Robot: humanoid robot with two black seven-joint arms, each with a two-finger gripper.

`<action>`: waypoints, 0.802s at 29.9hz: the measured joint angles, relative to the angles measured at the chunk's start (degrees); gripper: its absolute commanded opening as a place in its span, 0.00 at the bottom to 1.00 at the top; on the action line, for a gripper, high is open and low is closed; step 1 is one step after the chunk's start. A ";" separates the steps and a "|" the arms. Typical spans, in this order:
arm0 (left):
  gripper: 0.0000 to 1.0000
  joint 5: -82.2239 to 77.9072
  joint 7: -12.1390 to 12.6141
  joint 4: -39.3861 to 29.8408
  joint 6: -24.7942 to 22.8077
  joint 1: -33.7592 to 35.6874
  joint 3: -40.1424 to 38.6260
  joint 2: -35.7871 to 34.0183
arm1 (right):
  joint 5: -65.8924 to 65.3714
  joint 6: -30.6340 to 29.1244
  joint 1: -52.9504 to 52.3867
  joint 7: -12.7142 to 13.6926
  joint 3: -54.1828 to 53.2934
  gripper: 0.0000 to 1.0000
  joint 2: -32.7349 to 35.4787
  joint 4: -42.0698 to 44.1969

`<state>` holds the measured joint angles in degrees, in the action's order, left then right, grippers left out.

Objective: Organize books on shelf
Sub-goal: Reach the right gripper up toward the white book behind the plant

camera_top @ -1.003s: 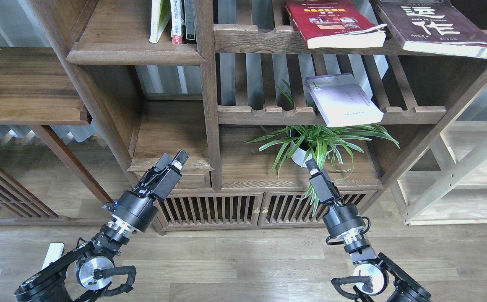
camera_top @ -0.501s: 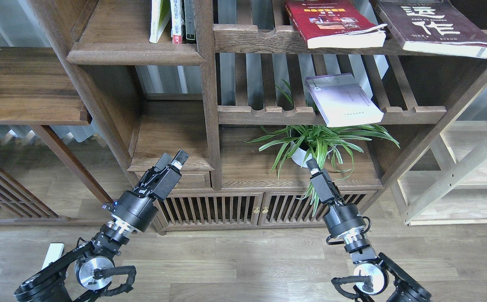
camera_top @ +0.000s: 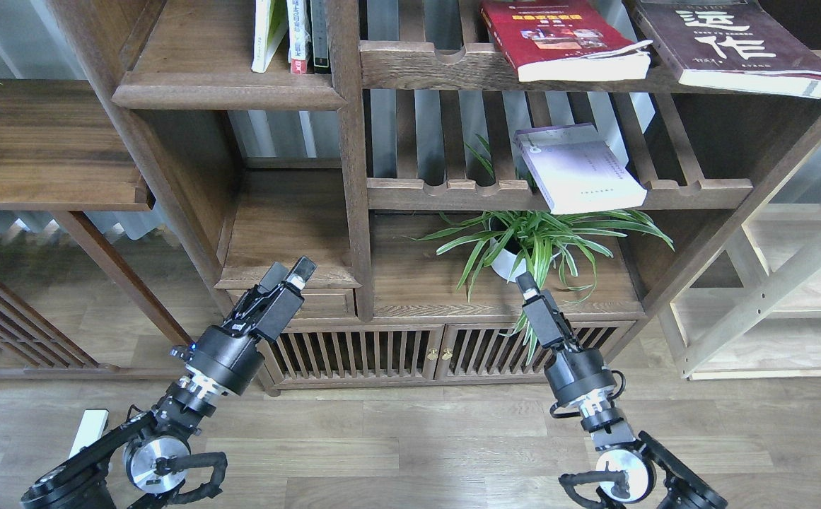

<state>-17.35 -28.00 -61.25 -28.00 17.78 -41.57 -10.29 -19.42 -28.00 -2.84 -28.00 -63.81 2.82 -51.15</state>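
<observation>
The lavender book (camera_top: pixel 578 177) lies tilted on the middle slatted rack (camera_top: pixel 452 192), at about one o'clock. The red book (camera_top: pixel 559 39) and maroon book (camera_top: pixel 728 46) lie on the rack above. The solid shelf (camera_top: pixel 226 88), at eleven o'clock, holds upright books (camera_top: pixel 290 35). Left tool (camera_top: pixel 288 274) is narrowly parted and empty; I cannot tell how the right tool (camera_top: pixel 525 283) stands.
</observation>
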 measured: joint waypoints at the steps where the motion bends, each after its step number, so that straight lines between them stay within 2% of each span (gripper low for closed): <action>1: 0.99 0.00 0.00 0.09 0.00 -0.06 0.00 -0.08 | 0.00 0.00 0.06 0.00 0.00 1.00 -0.07 0.00; 6: 0.99 -0.04 0.00 0.32 0.00 -0.11 0.31 -0.66 | 1.43 0.00 0.11 0.00 -0.75 1.00 0.39 0.00; 15: 0.99 0.04 0.00 0.27 0.00 -0.09 -0.05 -2.25 | 11.44 0.00 -1.17 0.00 -2.29 1.00 4.26 0.28; 24: 0.99 0.29 0.00 0.00 0.00 -1.91 -0.26 -2.50 | 15.17 0.00 -5.65 0.00 -2.99 1.00 3.27 6.08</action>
<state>-17.06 -28.00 -61.25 -28.00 15.88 -41.84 -12.79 -4.25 -28.00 -8.49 -28.00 -66.80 6.09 -45.07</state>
